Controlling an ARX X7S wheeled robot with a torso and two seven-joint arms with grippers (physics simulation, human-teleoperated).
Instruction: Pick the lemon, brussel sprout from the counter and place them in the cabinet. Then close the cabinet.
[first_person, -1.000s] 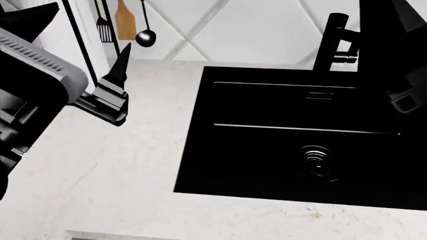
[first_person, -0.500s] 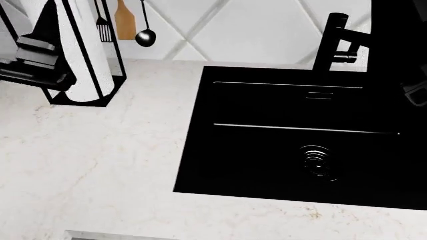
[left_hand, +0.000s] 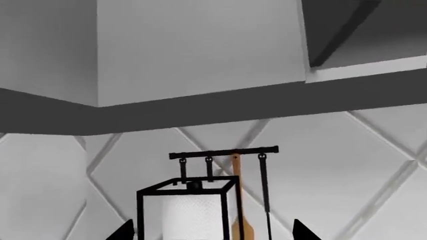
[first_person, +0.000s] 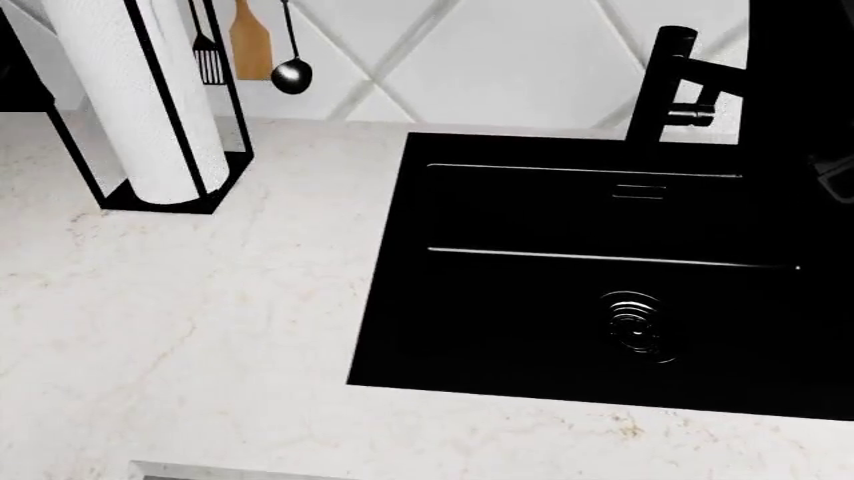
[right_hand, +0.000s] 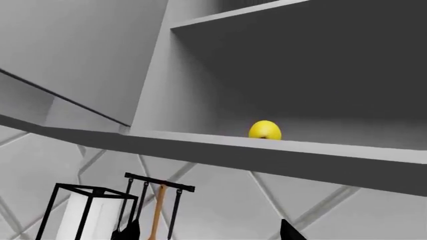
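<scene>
Jaws: left fingertips show spread apart with nothing between; right state cannot be told. Cabinet (right_hand: 300, 75) stands open above the counter (first_person: 200, 320). Lemon (right_hand: 265, 130) rests on its lower shelf. Brussel sprout is not visible; locating it appears next.

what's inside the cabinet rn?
The lemon sits on the cabinet bottom shelf, near the front edge. No brussel sprout shows. The shelf lip hides the floor behind it, and the upper shelf's top is out of sight.
</scene>
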